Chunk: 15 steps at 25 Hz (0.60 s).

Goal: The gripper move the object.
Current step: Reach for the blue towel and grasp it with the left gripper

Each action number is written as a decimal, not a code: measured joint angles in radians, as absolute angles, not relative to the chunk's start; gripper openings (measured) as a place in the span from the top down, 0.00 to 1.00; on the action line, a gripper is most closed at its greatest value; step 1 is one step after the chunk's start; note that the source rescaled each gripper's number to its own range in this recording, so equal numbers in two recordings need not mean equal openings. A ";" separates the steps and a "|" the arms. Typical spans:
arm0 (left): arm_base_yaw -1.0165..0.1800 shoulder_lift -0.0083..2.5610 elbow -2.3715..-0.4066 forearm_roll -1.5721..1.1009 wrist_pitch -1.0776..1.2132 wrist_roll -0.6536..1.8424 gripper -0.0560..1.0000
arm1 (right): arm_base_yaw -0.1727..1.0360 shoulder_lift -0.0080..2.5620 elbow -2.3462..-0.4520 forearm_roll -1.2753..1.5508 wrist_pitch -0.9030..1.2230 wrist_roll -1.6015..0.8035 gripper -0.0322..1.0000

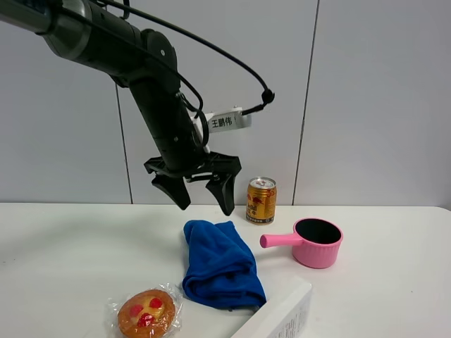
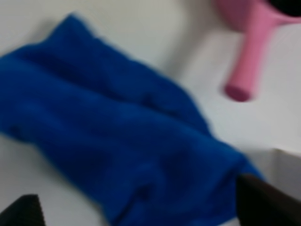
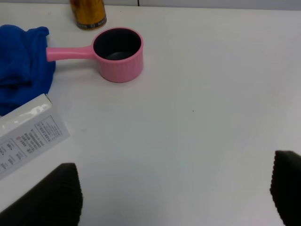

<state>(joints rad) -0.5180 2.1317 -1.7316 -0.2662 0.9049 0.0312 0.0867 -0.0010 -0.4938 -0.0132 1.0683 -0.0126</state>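
A crumpled blue cloth lies on the white table, at the middle. My left gripper hangs open and empty just above the cloth's far end, fingers pointing down. In the left wrist view the cloth fills the frame, blurred, between the spread dark fingertips of the left gripper. My right gripper is open and empty over bare table on the right; it is out of the exterior view.
A pink saucepan stands right of the cloth, handle toward it. A gold can stands behind. A white box lies at the front edge. A wrapped pastry sits front left.
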 joint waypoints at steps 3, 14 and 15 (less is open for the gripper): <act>-0.518 2.169 -1.732 -0.191 0.902 -0.068 0.14 | 0.087 -0.001 -0.494 -0.013 1.068 -0.013 0.00; -0.550 2.206 -1.743 -0.225 0.836 -0.124 0.14 | 0.087 -0.001 -0.494 -0.013 1.068 -0.013 0.00; -0.555 2.216 -1.753 -0.230 0.835 -0.124 0.14 | 0.087 -0.001 -0.494 -0.013 1.068 -0.013 0.00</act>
<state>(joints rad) -0.5548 2.2160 -1.7526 -0.2301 0.8352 -0.1244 0.0867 -0.0010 -0.4938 -0.0132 1.0683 -0.0126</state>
